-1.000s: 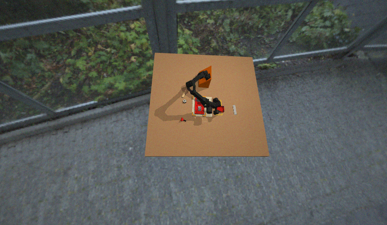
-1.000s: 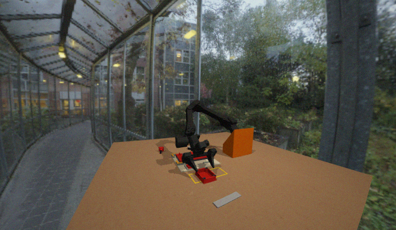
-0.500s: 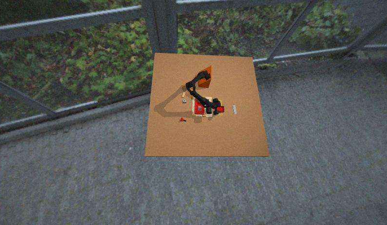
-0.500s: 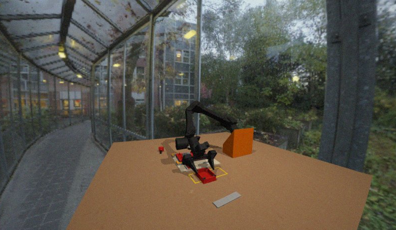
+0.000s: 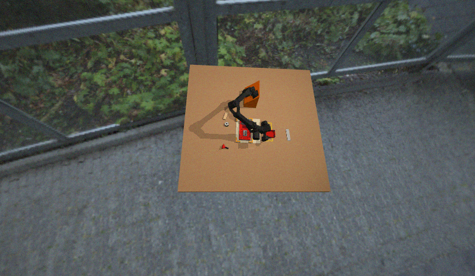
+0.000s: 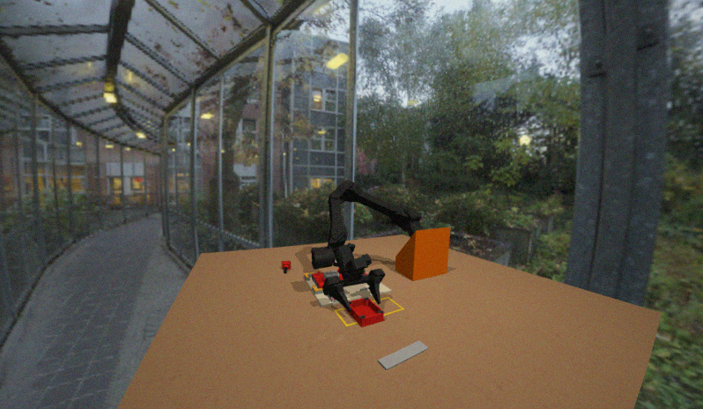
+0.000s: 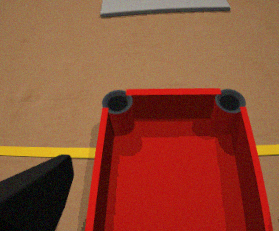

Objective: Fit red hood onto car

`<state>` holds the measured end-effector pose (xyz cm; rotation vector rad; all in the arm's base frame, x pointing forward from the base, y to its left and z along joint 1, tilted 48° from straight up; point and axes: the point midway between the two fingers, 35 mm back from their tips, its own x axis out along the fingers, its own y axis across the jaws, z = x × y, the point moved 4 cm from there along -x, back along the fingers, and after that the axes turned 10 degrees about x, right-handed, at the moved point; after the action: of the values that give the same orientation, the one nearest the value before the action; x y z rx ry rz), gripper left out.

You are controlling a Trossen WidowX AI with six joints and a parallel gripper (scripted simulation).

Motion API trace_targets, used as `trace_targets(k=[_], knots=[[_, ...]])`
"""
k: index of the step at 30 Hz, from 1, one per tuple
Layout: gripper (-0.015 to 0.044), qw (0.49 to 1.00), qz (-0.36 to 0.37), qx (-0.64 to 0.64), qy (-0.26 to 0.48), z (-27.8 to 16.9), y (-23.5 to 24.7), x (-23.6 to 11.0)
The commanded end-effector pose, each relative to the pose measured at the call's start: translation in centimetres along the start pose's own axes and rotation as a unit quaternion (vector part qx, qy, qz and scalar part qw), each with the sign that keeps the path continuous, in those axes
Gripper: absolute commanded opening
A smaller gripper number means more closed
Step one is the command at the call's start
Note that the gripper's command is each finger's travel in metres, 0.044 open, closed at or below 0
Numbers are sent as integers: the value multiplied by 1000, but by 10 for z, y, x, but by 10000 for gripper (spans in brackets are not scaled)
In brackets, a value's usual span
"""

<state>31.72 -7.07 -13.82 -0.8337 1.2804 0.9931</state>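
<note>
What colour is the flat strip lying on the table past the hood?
The flat strip is light grey, clearest in the wrist view.
</note>
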Motion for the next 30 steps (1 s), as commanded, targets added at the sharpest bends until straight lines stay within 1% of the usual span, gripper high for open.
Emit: trace_targets(k=[1, 20, 24, 30], knots=[[440, 1000, 1, 0, 0, -2, 0, 2], [440, 1000, 1, 0, 0, -10, -1, 8], [335, 1000, 0, 0, 0, -8, -1, 6], [295, 1000, 0, 0, 0, -8, -1, 6]])
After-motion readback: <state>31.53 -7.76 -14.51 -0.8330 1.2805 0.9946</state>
